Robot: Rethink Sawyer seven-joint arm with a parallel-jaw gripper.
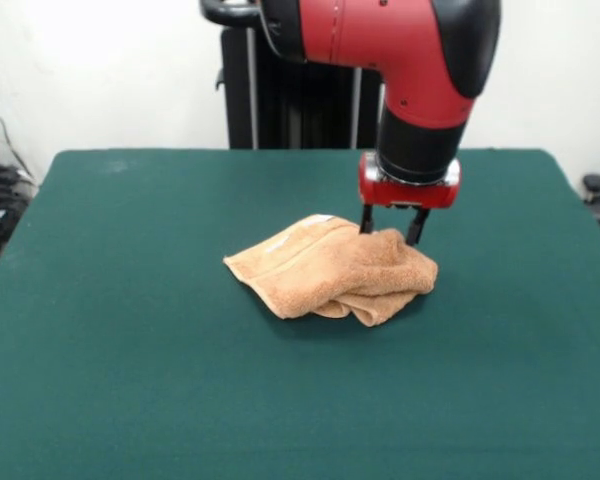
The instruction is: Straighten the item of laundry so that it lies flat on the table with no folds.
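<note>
**Jaws at the towel's upper right edge**

Lying crumpled just right of the frame's centre, the orange-tan towel (330,268) sits on the green bench (130,380), well away from every edge. It is folded over on itself: a flatter flap reaches toward the left and ends in a corner, while the right side bunches into a thick rolled lump. A woven band runs across the flatter part. The red and black arm (400,50) comes down from the top of the frame, and its gripper (392,226) hangs over the towel's upper right edge. Its two dark jaws stand fully open, tips at the cloth; they seem to touch or press into the fold, though whether any fabric is pinched between them cannot be told.
</note>
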